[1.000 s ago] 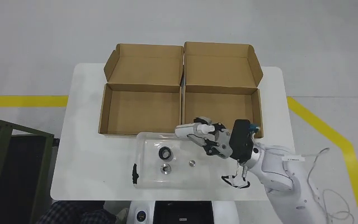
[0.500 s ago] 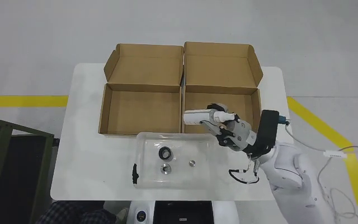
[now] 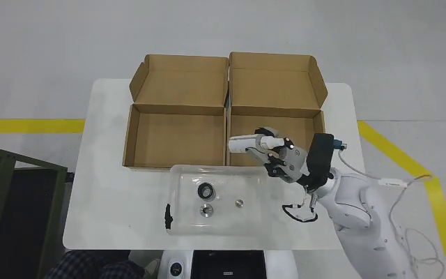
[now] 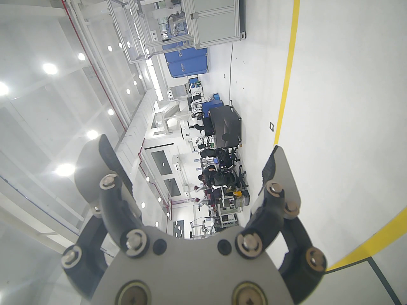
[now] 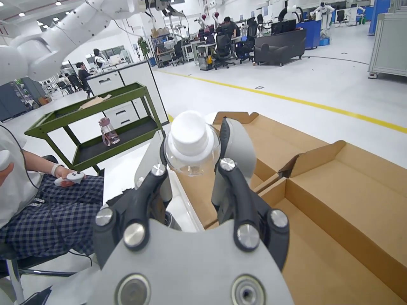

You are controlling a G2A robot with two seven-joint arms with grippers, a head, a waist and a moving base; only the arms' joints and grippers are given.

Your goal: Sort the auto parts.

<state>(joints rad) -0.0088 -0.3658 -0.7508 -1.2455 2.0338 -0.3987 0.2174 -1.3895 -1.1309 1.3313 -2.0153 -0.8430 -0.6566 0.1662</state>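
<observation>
Now right tool (image 5: 194,152) clamps white-capped clear cylindrical part (image 5: 190,134) above right box (image 3: 300,132); left tool (image 4: 190,145) spread.

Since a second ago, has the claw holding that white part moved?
Yes: the right gripper carried the white part from the clear tray's edge over the right cardboard box.

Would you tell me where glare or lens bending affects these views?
Left wrist view: ceiling lamps flare beside the left gripper, and the yellow floor line bows. Right wrist view: the white-capped part in the right gripper shows small glints. Top view: evenly lit table.
</observation>
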